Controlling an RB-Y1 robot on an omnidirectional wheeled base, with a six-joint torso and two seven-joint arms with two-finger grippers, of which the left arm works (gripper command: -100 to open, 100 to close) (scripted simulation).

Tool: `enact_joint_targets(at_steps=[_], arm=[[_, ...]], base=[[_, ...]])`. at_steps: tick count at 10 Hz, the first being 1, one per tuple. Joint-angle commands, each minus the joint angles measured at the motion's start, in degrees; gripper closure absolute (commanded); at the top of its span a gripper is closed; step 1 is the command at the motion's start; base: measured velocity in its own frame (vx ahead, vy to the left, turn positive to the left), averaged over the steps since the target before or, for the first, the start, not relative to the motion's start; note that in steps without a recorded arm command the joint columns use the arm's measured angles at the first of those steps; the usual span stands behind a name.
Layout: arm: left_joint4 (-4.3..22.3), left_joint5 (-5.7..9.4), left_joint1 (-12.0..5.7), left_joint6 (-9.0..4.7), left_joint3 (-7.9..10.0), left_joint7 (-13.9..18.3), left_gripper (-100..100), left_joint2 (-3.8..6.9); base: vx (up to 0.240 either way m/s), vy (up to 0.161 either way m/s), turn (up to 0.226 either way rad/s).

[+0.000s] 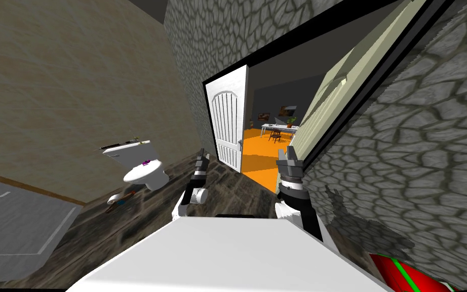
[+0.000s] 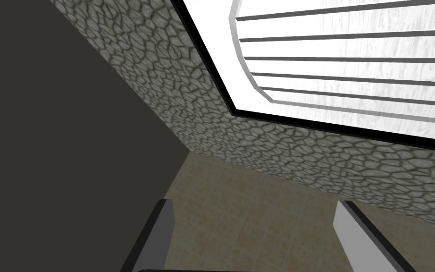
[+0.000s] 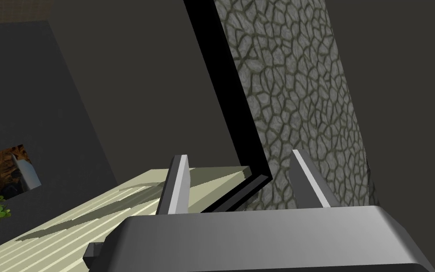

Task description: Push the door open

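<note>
Right hand spread wide beside pale door (swung open), left hand wide.

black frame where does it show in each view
Head view: frame above and beside the white door, stone wall outside it.
Left wrist view: frame past the left tool, edging the white door.
Right wrist view: frame past the right tool, beside the pale door.
Shared landmark: the stone wall against it.
</note>
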Motion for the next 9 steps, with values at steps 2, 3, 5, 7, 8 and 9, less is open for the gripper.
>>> enact_joint_targets(at_steps=[2, 3, 5, 7, 8, 9], arm=[[3.28, 0.53, -1.71, 0.13, -0.90, -0.37, -100, 0.17], [4.73, 0.77, -2.48, 0.11, -1.20, -0.48, -100, 0.23], [7.63, 1.25, -4.04, 0.07, -1.81, -0.71, -100, 0.35], [10.52, 1.73, -5.59, 0.03, -2.41, -0.93, -100, 0.47], [12.00, 1.97, -6.38, 0.01, -2.72, -1.04, -100, 0.50], [13.49, 2.22, -7.18, -0.01, -3.03, -1.15, -100, 0.50]], base=[[0.086, 0.042, -0.067], [0.083, 0.040, -0.073], [0.105, 0.041, -0.072], [0.083, 0.046, -0.067], [0.103, 0.030, -0.071], [0.100, 0.042, -0.060]])
